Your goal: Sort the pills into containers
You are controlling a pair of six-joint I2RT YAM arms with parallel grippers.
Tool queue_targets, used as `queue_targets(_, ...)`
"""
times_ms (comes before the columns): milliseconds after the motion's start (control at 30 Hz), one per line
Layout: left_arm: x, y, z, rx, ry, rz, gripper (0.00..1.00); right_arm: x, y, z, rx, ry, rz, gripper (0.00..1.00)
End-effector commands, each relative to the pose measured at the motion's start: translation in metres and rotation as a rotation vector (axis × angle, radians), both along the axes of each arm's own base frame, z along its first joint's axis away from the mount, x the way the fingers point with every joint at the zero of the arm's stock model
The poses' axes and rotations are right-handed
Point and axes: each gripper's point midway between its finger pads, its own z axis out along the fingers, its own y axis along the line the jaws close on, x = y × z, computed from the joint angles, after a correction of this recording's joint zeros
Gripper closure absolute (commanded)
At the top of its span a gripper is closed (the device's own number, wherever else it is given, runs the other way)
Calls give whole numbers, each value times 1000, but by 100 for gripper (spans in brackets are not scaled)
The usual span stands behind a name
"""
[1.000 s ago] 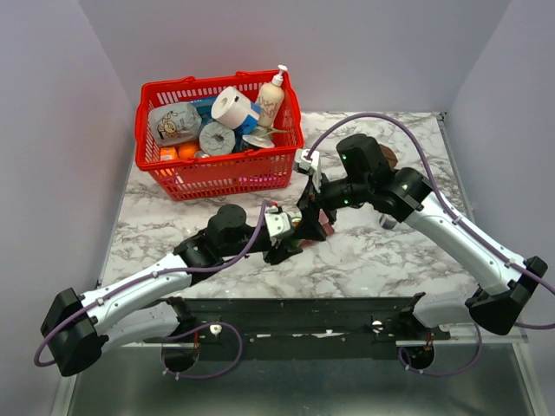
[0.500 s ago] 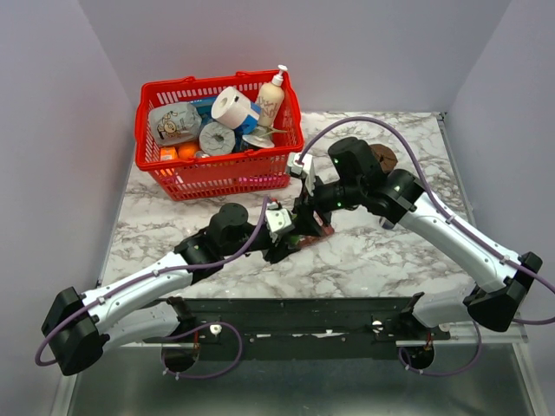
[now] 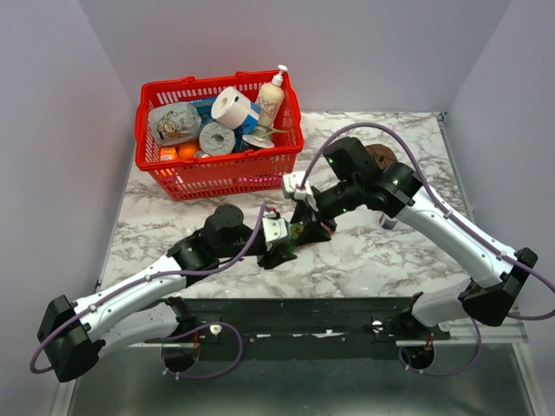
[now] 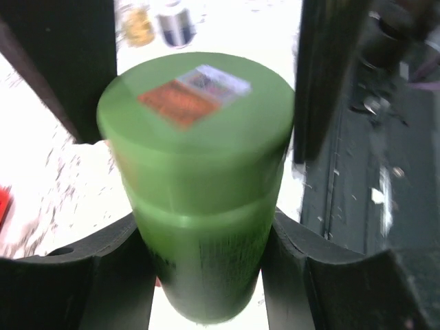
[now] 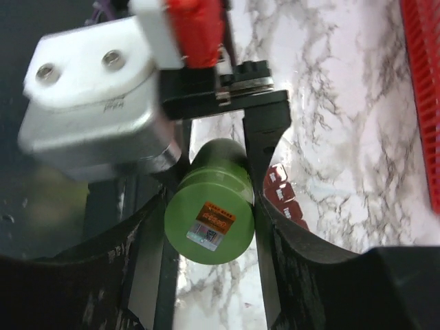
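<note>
1. Left gripper [image 4: 203,103]: one unit, clamped on one green bottle [image 4: 199,185]. I see one finger on each side of the bottle body. The bottle is tilted above the table, its cap end raised towards the right arm. The flat cap face carries one small orange and white label [image 5: 212,224].

2. Right gripper [image 5: 210,227]: one unit, facing the left gripper across the bottle. Its two fingers [image 5: 148,261] flank the cap end with no gap that I can make out. I cannot tell whether they press on the cap or only stand alongside it.

3. Containers [image 5: 283,196]: one dark red-brown strip, lying flat on the marble table [image 3: 390,251]. In the right wrist view it sits beneath and just beside the bottle, past the finger on the right of that picture. Only a short run of its square compartments shows there; the rest is hidden by the fingers. From overhead the two grippers meet over it at mid-table and cover most of it.

4. Surroundings: one red mesh basket [image 3: 217,178] stands at the far left of the table, well apart from both grippers. It holds one white paper roll [image 3: 232,106], one pump bottle [image 3: 271,97] and several other packs. One brown round item [image 3: 381,157] lies behind the right arm, partly hidden.
</note>
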Motion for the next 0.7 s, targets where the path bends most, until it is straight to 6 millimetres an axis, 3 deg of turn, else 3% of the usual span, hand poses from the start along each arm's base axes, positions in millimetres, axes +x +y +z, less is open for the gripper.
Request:
queue_targets(0, -36, 1, 14, -18, -55, -232, 100, -42, -26, -7, 15, -199, 468, 70)
queue_targets(133, -45, -1, 16, -13, -17, -288, 100, -34, -29, -21, -21, -287, 551, 70)
queue_targets(300, -41, -2, 11, -13, -4, -264, 100, -24, -20, -12, -20, -264, 480, 71)
queue_targets(400, -33, -2, 10, -11, -6, -214, 100, -16, -10, 5, 16, -194, 333, 44)
queue_targets(433, -31, -2, 9, -11, -5, -201, 100, -16, -9, 14, 40, -186, 311, 15)
queue_targets(467, -29, -1, 8, -9, -4, -183, 100, -15, -10, 20, 56, -172, 285, 6)
queue_targets(500, -24, -1, 12, -26, -7, -147, 100, -11, -15, 22, 58, -105, 213, 0)
queue_targets(567, -19, 0, 9, -35, 0, -111, 100, -5, -17, 40, 124, -100, 134, 0)
queue_targets(667, -10, 0, 12, -74, -5, -46, 100, 5, -24, 43, 164, -22, -32, 0)
